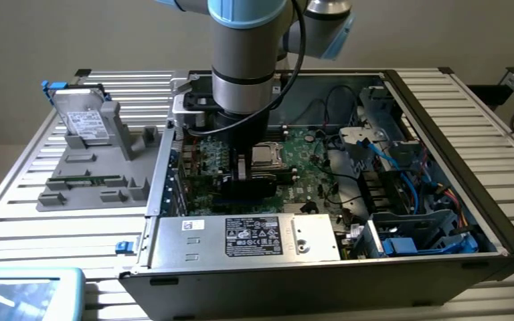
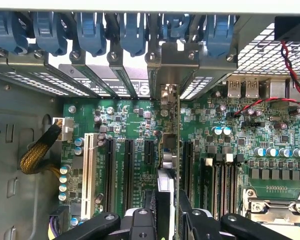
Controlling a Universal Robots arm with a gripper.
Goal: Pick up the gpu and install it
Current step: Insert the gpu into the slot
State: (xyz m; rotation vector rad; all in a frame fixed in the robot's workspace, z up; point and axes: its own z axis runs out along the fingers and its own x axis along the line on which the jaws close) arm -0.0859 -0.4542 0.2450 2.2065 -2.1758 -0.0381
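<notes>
The gpu (image 2: 172, 150) is a thin dark card seen edge-on, standing upright over the green motherboard (image 2: 140, 125). Its metal bracket (image 2: 177, 60) sits against the rear slot openings of the case. My gripper (image 2: 172, 220) is shut on the card's upper edge, a black finger (image 2: 157, 200) on each side. In the exterior view my gripper (image 1: 239, 167) reaches down inside the open computer case (image 1: 471, 200), with the dark gpu (image 1: 248, 186) below it, just above the board.
Black expansion slots (image 2: 127, 170) and memory slots (image 2: 222, 185) flank the card. Blue retaining latches (image 2: 90, 30) line the rear wall. The power supply (image 1: 248, 237) lies in front and blue cables (image 1: 409, 167) to the exterior view's right. A grey holder (image 1: 88, 174) with a hard drive (image 1: 86, 120) stands outside the case.
</notes>
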